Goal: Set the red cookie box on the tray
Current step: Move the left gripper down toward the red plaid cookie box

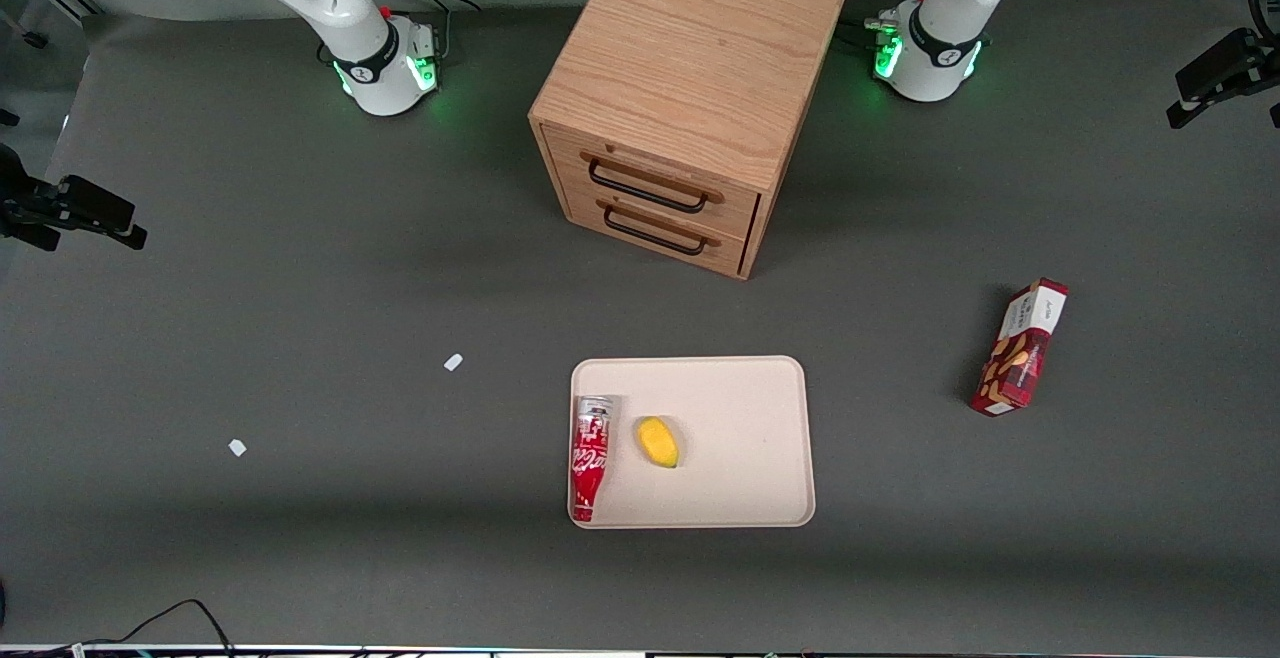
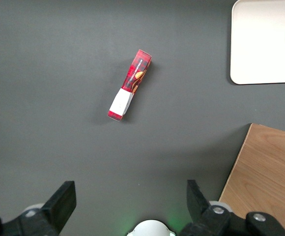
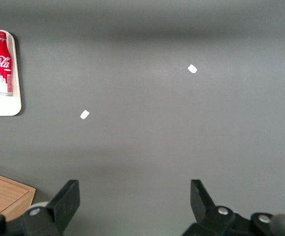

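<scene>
Front view: the red cookie box [image 1: 1020, 348] is lying on the grey desk [image 1: 300, 288] toward the working arm's end, well apart from the beige tray [image 1: 740, 408]. A red soda bottle [image 1: 590, 456] and a yellow fruit [image 1: 658, 441] are lying in the tray. A wooden two-drawer cabinet [image 1: 680, 98] is sitting farther from the camera than the tray.

Left wrist view: the pincer [image 2: 130, 201] is hovering high over the bare desk, fingers [image 2: 61, 199] spread wide and gripping nothing, with the cookie box [image 2: 130, 84] lying clear of them.
</scene>
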Available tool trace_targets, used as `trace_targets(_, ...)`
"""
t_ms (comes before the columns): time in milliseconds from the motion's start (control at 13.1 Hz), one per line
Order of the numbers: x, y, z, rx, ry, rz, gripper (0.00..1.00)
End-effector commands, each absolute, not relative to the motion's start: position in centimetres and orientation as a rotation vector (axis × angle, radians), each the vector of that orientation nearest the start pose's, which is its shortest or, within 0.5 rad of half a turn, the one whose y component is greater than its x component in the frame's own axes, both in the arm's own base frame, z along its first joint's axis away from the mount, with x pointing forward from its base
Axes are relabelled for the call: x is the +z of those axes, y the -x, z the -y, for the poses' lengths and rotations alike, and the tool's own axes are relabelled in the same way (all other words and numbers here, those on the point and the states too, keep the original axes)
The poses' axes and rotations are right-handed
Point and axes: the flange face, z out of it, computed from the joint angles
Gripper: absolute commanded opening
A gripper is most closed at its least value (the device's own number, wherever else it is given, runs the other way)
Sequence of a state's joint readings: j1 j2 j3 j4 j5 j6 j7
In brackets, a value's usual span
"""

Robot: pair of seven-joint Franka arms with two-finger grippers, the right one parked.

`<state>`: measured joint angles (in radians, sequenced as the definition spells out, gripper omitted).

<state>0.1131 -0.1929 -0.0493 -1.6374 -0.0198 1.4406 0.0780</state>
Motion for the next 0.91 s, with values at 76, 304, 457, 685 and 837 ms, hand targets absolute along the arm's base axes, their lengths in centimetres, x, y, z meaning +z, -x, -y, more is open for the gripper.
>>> trace_targets(76,68.4,-48.0,-2.2,0.03,3.159,-0.019,1.0)
trace_targets(304,67.3,-49.1,-2.4,0.045,3.162,-0.024,1.0)
trace_targets(457,64.8,-50.6,-2.6,0.114,3.166,-0.059,1.0)
trace_targets(685,59.4,-54.4,-3.1,0.181,3.151,-0.21,1.0)
trace_targets(837,55.1,-57.2,-3.8,0.19,3.128,-0.375,1.0)
